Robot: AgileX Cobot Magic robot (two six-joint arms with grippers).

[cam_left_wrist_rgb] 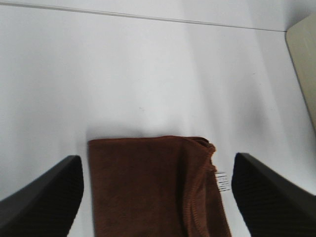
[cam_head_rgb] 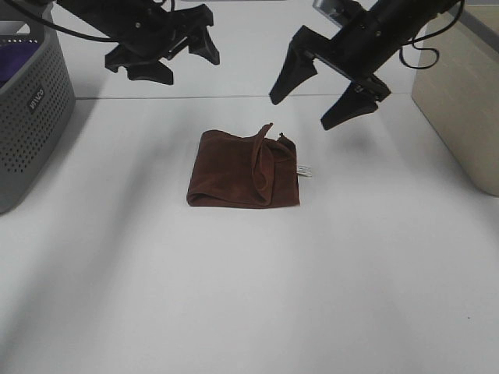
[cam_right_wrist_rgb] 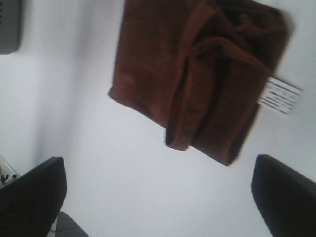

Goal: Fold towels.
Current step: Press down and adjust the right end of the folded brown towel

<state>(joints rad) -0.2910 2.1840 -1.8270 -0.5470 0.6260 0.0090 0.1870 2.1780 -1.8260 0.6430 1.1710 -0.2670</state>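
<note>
While both arms hang above the white tabletop (cam_head_rgb: 249,296), neither touches anything. Left gripper (cam_head_rgb: 175,61): black jaws spread wide, nothing between them, up over the far left part of the table; its wrist view shows both fingers (cam_left_wrist_rgb: 44,197) clear of the cloth with the cloth below and between them. Right gripper (cam_head_rgb: 302,111): jaws also wide apart and empty, hovering just beyond the cloth's far right corner; the black fingers (cam_right_wrist_rgb: 281,192) in its wrist view are well off the fabric. Dark reddish-brown fuzzy towel (cam_head_rgb: 243,170) lies near the table's middle, folded into a rough rectangle, flat on the left half, rumpled on the right, where a loose flap curls over the top and one corner sticks up at the far edge. Small white label (cam_head_rgb: 304,171) pokes out from the towel's right edge, lying on the table. Containers: grey perforated plastic basket (cam_head_rgb: 31,117) sits at the left edge of the high view, well apart from the towel, partly cut off by the frame; something purple (cam_head_rgb: 15,58) is in it, can't tell what. Beige box-like unit (cam_head_rgb: 460,101) stands at the right edge, well apart from the towel; only its side and top show, so I can't tell whether it holds anything.
</note>
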